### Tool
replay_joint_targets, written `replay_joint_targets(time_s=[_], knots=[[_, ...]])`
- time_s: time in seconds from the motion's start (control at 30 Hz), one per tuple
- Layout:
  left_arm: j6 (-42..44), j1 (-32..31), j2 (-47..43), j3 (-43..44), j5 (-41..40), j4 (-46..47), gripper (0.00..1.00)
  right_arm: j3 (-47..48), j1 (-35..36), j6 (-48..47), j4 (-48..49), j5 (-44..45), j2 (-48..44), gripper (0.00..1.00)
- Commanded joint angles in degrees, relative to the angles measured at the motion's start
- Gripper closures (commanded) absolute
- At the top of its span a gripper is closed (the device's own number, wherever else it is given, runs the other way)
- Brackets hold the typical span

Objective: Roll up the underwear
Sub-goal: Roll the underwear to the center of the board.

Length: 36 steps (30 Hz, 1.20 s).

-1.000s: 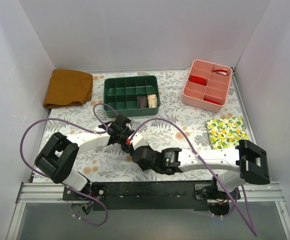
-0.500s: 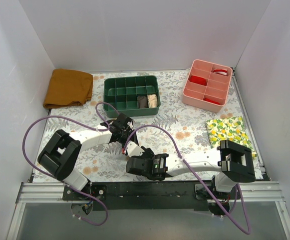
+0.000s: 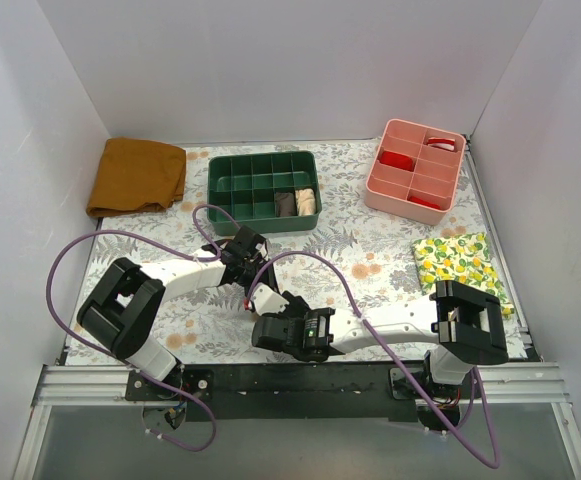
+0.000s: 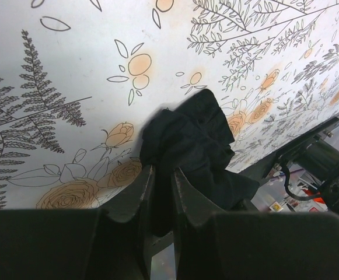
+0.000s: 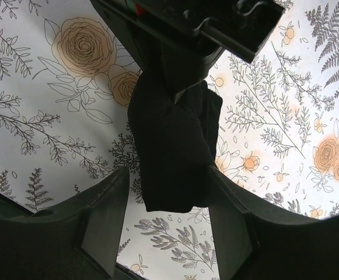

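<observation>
One green tray (image 3: 260, 226) beyond underwear (image 4: 187, 140)

No legible text, label, brand, number or sign -- none in any view.

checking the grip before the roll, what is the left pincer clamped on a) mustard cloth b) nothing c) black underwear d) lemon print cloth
c: the left wrist view shows the left pincer shut on the bunched black underwear.
</observation>
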Motion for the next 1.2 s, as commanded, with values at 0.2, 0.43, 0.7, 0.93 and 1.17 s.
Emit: replay_joint_targets(time_s=[0.2,0.43,0.7,0.93,1.17], knots=[[2.3,-0.5,1.8,-0.6,-1.3,-4.0,1.00,-1.2,-0.3,1.0,0.0,2.6,4.1,0.37],[1.8,-0.5,1.7,-0.8,-1.2,-4.0,1.00,-4.0,-1.2,3.0,2.3,-0.9,4.2,0.43],[1.3,-0.5,1.4,-0.6,-2.0,-3.7,1.00,-10.1,-4.0,8.0,7.7,-10.9,2.8,0.78],[-1.1,-0.4,-0.8,0.0,-5.6,-2.9,0.60,-15.2,-6.8,13.9,11.2,-19.6,-0.7,0.89],[-3.9,0.1,-2.5,-0.1,-8.5,-1.5,0.38,-21.5,-11.0,15.2,15.7,-27.4,-4.8,0.94]])
